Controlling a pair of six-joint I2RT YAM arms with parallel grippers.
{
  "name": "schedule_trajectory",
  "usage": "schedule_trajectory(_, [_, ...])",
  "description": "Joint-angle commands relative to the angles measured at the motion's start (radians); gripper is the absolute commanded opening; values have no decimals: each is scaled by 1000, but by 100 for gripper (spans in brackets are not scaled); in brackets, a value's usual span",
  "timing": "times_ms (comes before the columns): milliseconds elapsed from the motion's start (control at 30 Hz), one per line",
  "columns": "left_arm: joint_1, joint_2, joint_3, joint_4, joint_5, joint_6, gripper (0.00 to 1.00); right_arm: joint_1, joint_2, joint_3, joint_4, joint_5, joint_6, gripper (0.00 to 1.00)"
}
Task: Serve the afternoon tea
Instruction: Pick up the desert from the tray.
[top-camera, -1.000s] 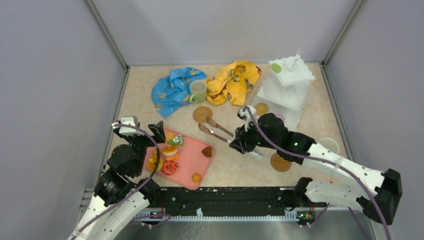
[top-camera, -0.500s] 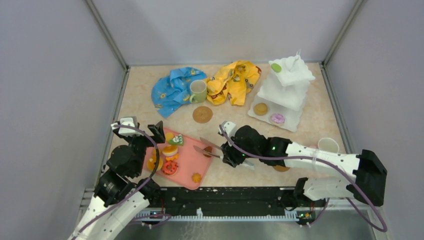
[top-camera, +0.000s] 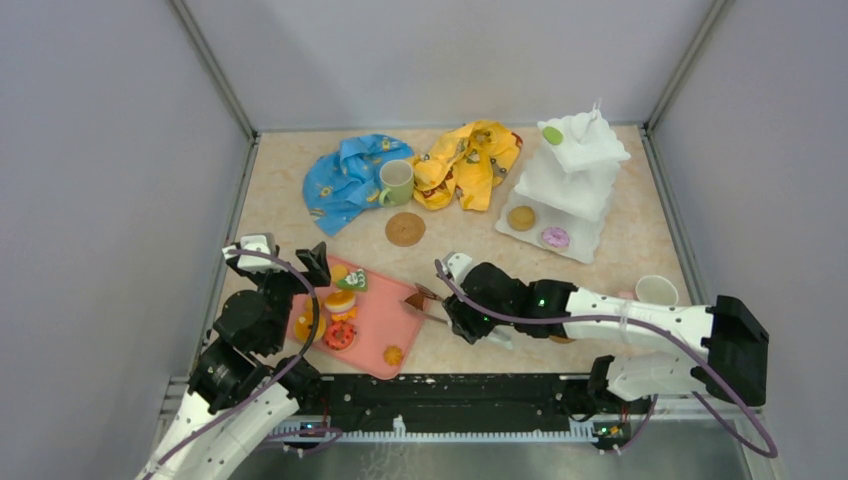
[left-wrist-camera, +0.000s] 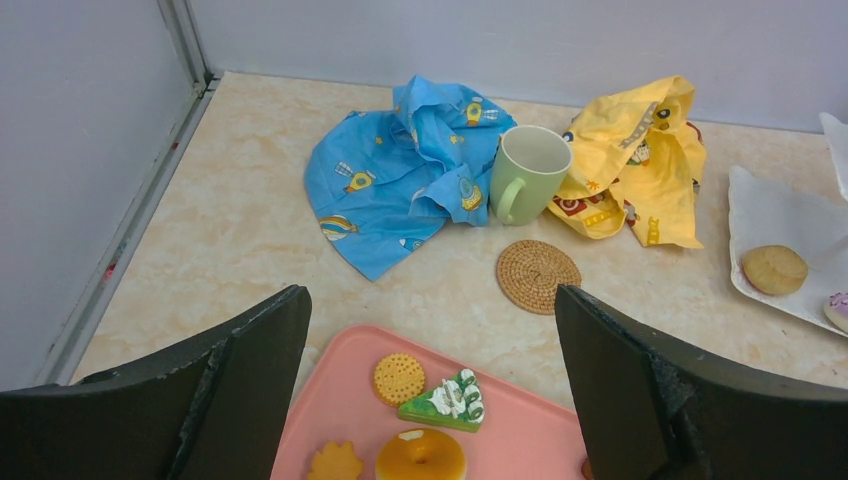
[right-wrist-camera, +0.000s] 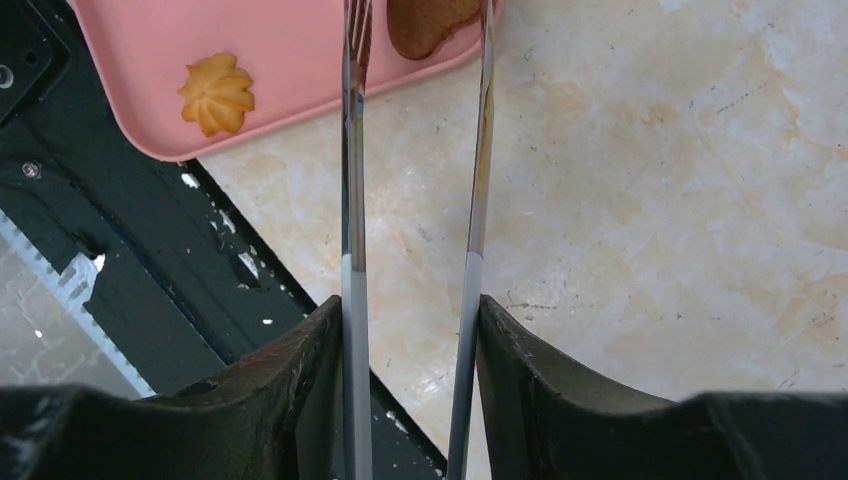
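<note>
- Top external view: your right gripper (top-camera: 458, 316) was closed part-way on the handles of the metal tongs (top-camera: 428, 305). It reached left so the tips met the brown pastry (top-camera: 413, 300) at the right edge of the pink tray (top-camera: 385, 325). I judge this was a pick-up bound for the white stand (top-camera: 570, 185) at the far right, whose bottom tier already carried a biscuit (top-camera: 520, 217) and a pink donut (top-camera: 554, 238).
- Your left gripper (top-camera: 285, 258) hung over the tray's left end, jaws fully spread and empty, probably parked clear of the tongs. The white mug (top-camera: 656, 291) stood at the right, not on a coaster.
- Left wrist view: the green mug (left-wrist-camera: 527, 170) sat far off between the blue cloth (left-wrist-camera: 400, 180) and the yellow cloth (left-wrist-camera: 640, 160). A bare coaster (left-wrist-camera: 538, 275) lay just nearer, so you had not yet served that cup.
- Right wrist view: the tong arms stood apart with the brown pastry between their tips. You could not tell whether they pinched it yet. A flower cookie (right-wrist-camera: 217, 93) waited on the tray to the left.
</note>
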Motion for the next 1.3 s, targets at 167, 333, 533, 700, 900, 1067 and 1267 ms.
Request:
schedule_trajectory(167, [3, 0, 0, 42, 6, 9, 99, 27, 23, 44, 3, 8, 22, 45])
schedule_trajectory(333, [3, 0, 1, 42, 6, 9, 99, 44, 53, 59, 0, -2, 20, 45])
schedule_trajectory(533, [4, -2, 0, 41, 6, 10, 99, 69, 84, 96, -20, 15, 16, 47])
schedule_trajectory(700, [4, -1, 1, 41, 6, 9, 99, 73, 93, 123, -56, 60, 3, 46])
schedule_trajectory(900, [4, -3, 1, 40, 6, 8, 99, 78, 103, 130, -61, 53, -4, 43])
schedule_trajectory(1067, [3, -3, 1, 39, 6, 8, 99, 81, 103, 106, -6, 46, -11, 44])
schedule_trajectory(1267, [3, -8, 1, 38, 6, 8, 99, 80, 127, 103, 28, 46, -11, 44])
